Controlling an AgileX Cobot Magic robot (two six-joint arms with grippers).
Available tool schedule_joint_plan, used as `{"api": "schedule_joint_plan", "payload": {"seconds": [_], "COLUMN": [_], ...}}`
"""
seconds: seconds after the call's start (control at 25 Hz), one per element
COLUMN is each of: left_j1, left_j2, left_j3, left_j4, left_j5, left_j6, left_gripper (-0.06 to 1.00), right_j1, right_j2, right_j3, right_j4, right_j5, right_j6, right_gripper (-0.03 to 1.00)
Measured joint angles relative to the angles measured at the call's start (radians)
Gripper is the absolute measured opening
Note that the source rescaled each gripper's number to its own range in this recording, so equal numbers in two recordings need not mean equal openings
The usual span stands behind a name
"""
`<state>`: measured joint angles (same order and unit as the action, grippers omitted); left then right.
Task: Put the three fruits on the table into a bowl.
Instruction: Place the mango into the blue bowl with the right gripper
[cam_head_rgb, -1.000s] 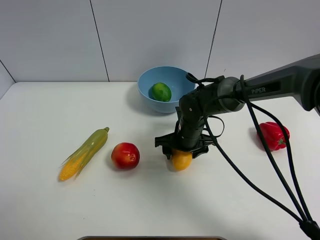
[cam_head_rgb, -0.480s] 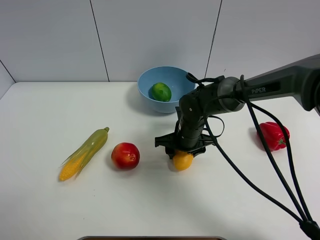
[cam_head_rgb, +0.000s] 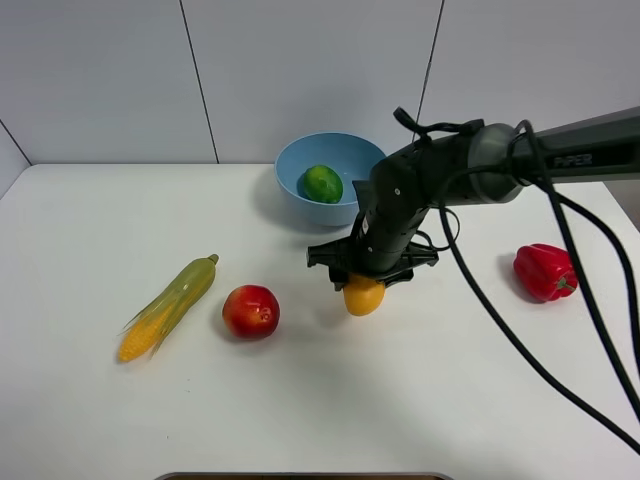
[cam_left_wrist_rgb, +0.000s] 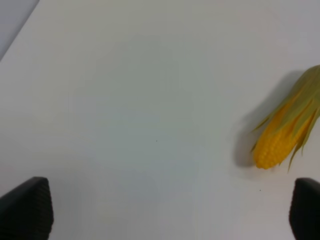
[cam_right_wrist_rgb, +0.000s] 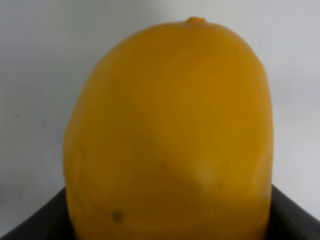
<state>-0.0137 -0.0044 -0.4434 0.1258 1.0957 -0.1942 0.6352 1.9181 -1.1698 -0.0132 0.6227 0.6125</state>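
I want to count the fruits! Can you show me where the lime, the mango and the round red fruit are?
lime (cam_head_rgb: 323, 184): high view, middle of its green skin.
mango (cam_head_rgb: 364, 298): high view, the lower yellow half that shows.
round red fruit (cam_head_rgb: 250, 311): high view, middle of its red top.

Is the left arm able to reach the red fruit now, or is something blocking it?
Probably yes. The red fruit sits alone on the table, apart from the corn cob, and the right tool holds the mango off to its other side. The left tool is open, near the corn cob.
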Motion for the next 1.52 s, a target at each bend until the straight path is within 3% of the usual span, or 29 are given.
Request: {"api": "schedule_joint_plan", "payload": {"seconds": [0.44, 0.6, 0.84, 1.2, 1.52], "left_j1": [0.000, 0.000, 0.000, 0.000, 0.000], "left_j2": [0.000, 0.000, 0.000, 0.000, 0.000], "left_j3": [0.000, 0.000, 0.000, 0.000, 0.000], "left_j4": [0.000, 0.000, 0.000, 0.001, 0.001], "left_j5": [0.000, 0.000, 0.000, 0.000, 0.000], "left_j6": [0.000, 0.000, 0.000, 0.000, 0.001], "left_gripper": [0.87, 0.87, 0.87, 0.87, 0.87], "right_j1": [0.014, 0.014, -0.001, -0.105, -0.159], "right_j2": [-0.260, -0.313, -0.323, -0.323, -0.198], "right_j3": [0.000, 0.000, -0.005, -0.045, -0.201], "right_j4": [-0.047, -0.073, -0.097, -0.179, -0.240], "right_j5": [0.005, -0.035, -0.142, -0.283, -0.308], "right_j6": [-0.010, -0.010, -0.010, -0.020, -0.110], "right_gripper": [0.00, 0.00, 0.00, 0.00, 0.00]}}
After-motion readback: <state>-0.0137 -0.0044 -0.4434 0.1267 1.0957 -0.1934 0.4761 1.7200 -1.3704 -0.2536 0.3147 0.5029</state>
